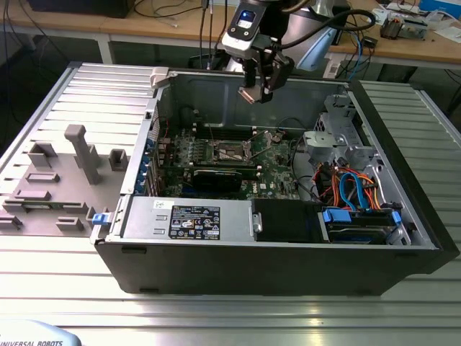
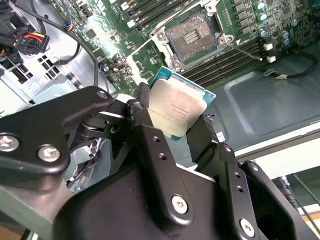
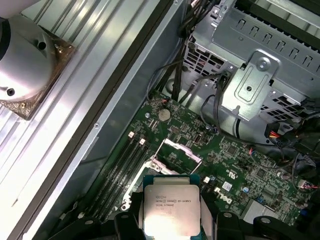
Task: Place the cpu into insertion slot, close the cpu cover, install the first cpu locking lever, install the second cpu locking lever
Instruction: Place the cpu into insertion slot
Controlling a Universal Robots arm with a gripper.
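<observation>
Black two-finger gripper [image 1: 258, 92] clamps small square silver-topped cpu [image 2: 179, 105]. It hangs above the uncovered metal-framed square insertion slot [image 2: 192, 35] on green motherboard [image 3: 250, 172], toward the far wall of dark metal computer case [image 1: 252, 270].

1. Case [image 1: 238, 270] lies open on the counter [image 1: 216, 317]; the motherboard [image 1: 277, 169] sits on its floor.
2. Insertion slot [image 1: 230, 151] is near the middle of the motherboard.
3. The cpu [image 2: 177, 107] is clamped between the jaws, above the case and well apart from the insertion slot.
4. Power supply [image 1: 187, 218] runs along the near wall; drive cage [image 1: 338, 137] is at the exterior view's right.
5. Fixture blocks [image 1: 83, 151] stand on the counter at the exterior view's left of the case.
</observation>
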